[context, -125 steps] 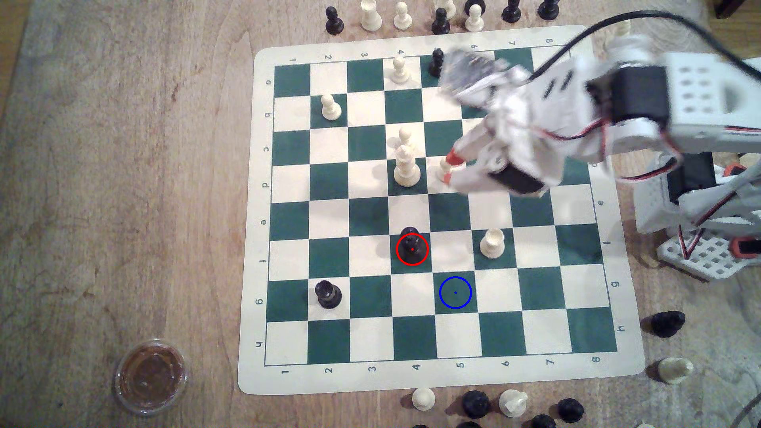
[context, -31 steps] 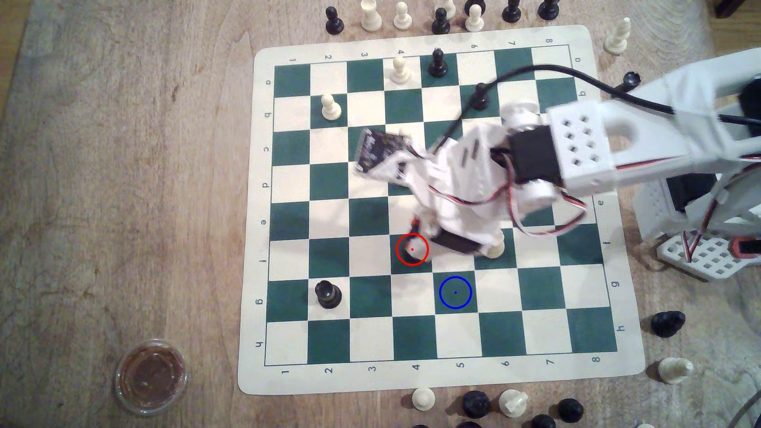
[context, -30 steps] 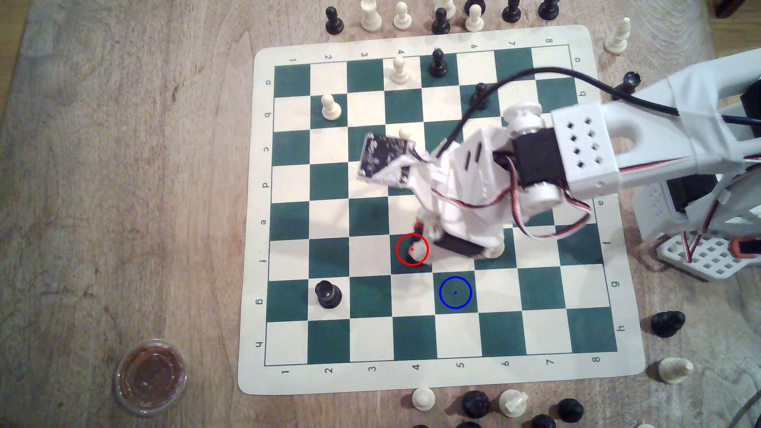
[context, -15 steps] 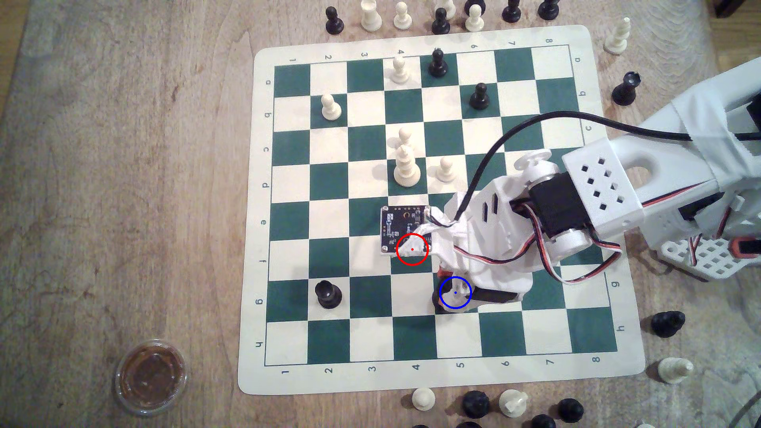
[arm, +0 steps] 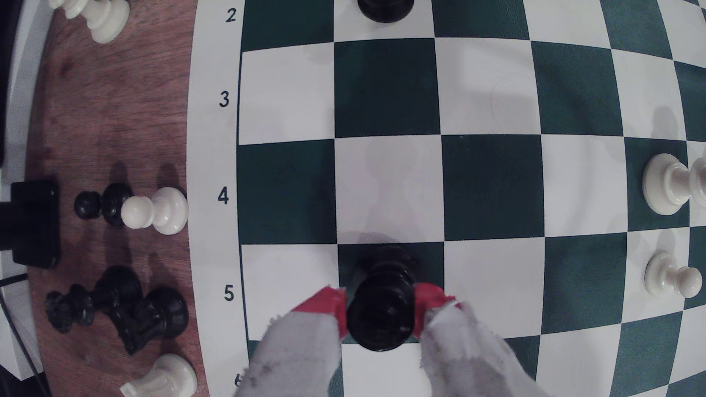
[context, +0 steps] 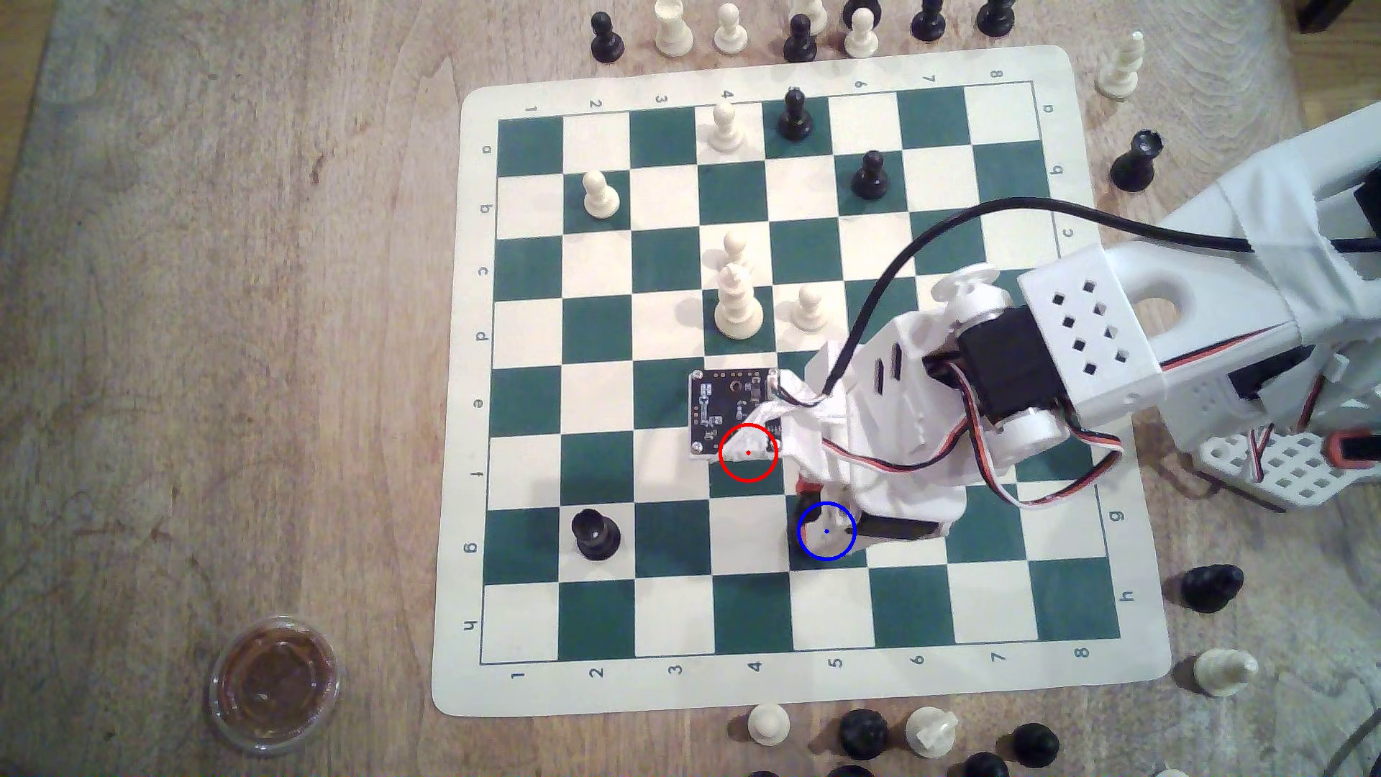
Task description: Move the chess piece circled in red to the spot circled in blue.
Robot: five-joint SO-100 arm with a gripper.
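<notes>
Two red-tipped fingers (arm: 428,301) of the pincer (arm: 382,309) are clamping the tall black piece (arm: 382,305) from both sides, as the wrist view is showing. The piece is standing upright with its round base on a dark green square in the row numbered 5. In the exterior view, the pincer (context: 822,515) is sitting low and right of centre in the frame, over the blue-ringed square (context: 811,556), and is hiding most of the piece there. The red ring (context: 748,453), up and to the left of the blue one, is overlapping the arm's circuit board (context: 728,407). A black crowned piece (context: 595,533) is standing well apart, toward the lower left of the board (context: 523,695)
</notes>
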